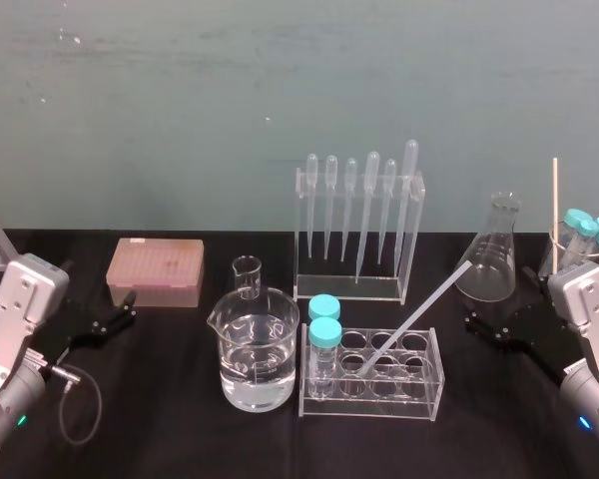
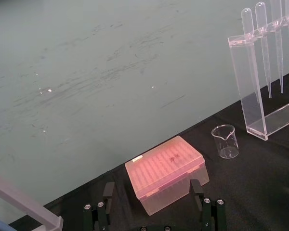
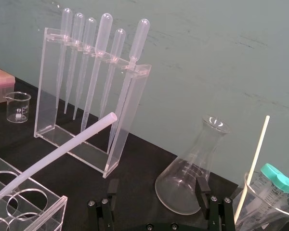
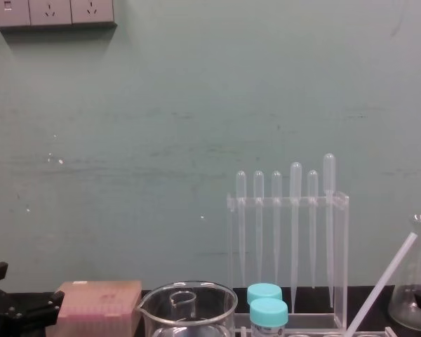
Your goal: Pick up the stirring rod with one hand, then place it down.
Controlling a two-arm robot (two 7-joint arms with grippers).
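Rod: the stirring rod (image 1: 416,319) leans in the tube rack (image 1: 371,408), which stands near the front edge of the worktop (image 1: 170,424), about midway along it. Its low end sits in a rack hole. Its top end slants up toward the back right, stopping short of the flask (image 1: 491,261).
Done: nothing that shows. The rod is neither gripped nor lifted.
Left to do: reach, grip, draw the rod out of the rack, then lay it down.
Right hand (image 1: 497,304): open and empty, low near the right edge, just in front of the flask. It is nearer the rod's top end, so it is likely the one to use.
Left hand (image 1: 128,309): open and empty, parked near the left edge, in front of the pink box (image 1: 155,271).
Tight spots: the pipette stand (image 1: 357,287) is behind the rod and the flask is beside its top end. Two blue-capped tubes (image 1: 324,321) stand in the rack's left holes, and the water beaker (image 1: 255,367) is close by the rack's left end.
Open room: bare cloth lies between the rack and the right hand, and more at the front left corner.
Risk: a sideways pull may tip the rack. Lifting along the rod's slant looks safer.
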